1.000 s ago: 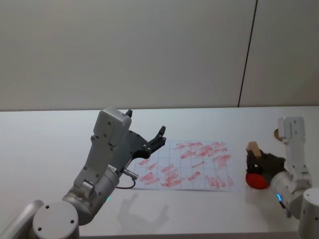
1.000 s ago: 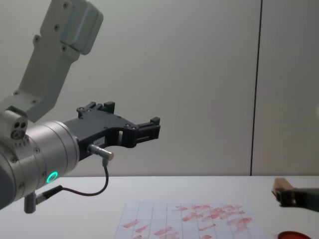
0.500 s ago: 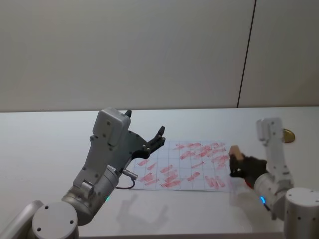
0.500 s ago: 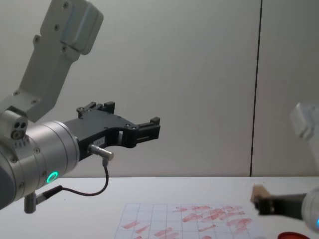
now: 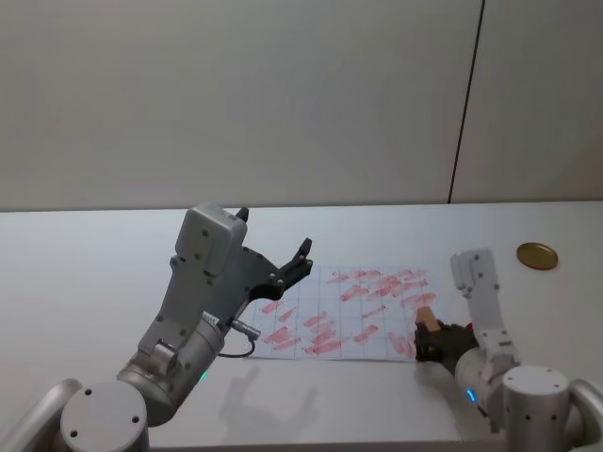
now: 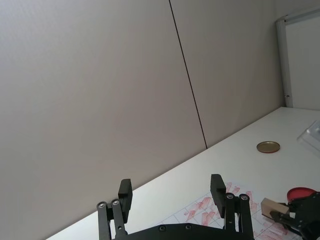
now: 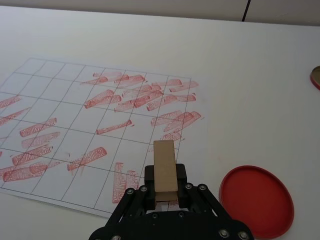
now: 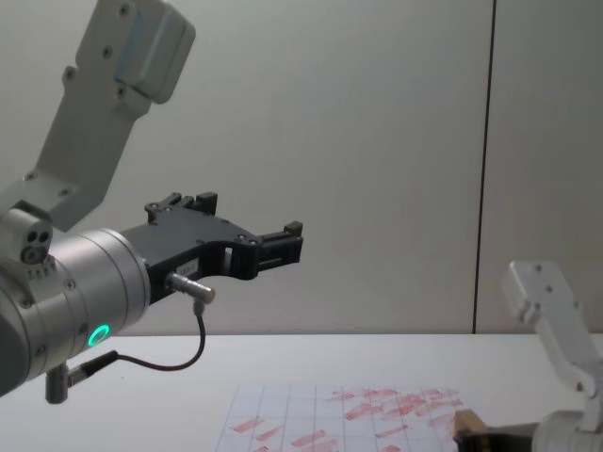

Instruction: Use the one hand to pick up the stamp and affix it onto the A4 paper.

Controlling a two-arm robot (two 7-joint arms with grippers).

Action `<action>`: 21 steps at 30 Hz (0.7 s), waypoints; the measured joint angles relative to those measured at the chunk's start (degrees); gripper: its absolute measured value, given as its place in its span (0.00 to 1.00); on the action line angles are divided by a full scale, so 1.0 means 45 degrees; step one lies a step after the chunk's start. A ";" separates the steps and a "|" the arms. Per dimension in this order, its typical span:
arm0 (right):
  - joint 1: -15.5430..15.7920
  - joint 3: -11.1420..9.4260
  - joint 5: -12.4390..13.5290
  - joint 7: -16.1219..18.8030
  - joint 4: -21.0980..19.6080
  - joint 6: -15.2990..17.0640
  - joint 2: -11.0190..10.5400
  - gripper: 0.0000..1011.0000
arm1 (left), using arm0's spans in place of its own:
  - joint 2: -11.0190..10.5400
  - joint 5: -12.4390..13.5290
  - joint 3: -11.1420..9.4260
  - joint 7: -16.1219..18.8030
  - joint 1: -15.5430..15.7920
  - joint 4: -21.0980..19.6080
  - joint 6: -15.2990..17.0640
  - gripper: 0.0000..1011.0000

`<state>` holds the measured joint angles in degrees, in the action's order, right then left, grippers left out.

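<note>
The A4 paper (image 5: 350, 311) lies flat on the white table, gridded and covered with smeared red marks; it is also in the right wrist view (image 7: 75, 125) and the chest view (image 8: 320, 419). My right gripper (image 5: 429, 339) is shut on the stamp (image 5: 426, 317), a small tan wooden block. It holds the block upright over the paper's near right corner (image 7: 164, 165). Whether the stamp touches the sheet I cannot tell. My left gripper (image 5: 275, 234) hangs open and empty, high above the paper's left side (image 8: 250, 221).
A flat round red ink pad (image 7: 256, 200) lies on the table just right of the paper. A gold disc (image 5: 537, 254) sits farther back on the right. The bulky left arm (image 5: 203, 282) stands over the table's left half.
My right gripper has carried the stamp leftward and down, from above the red ink pad to the paper's near right corner. The left arm has stayed still.
</note>
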<state>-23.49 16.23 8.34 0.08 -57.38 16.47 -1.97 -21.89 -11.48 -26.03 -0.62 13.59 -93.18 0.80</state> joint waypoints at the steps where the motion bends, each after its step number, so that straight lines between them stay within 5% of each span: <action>1: -0.0098 0.0012 -0.0017 -0.0008 0.0300 -0.0077 0.0054 0.22 | 0.0000 0.0000 0.0000 -0.0001 0.0000 0.0000 0.0000 0.98; 21: -0.1081 -0.0038 0.0123 0.0006 0.2454 -0.0678 0.0516 0.22 | 0.0000 0.0000 0.0000 0.0000 0.0000 0.0001 0.0000 0.98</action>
<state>-28.35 16.06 8.89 0.11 -46.34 13.42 0.35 -21.89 -11.48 -26.03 -0.62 13.59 -93.17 0.80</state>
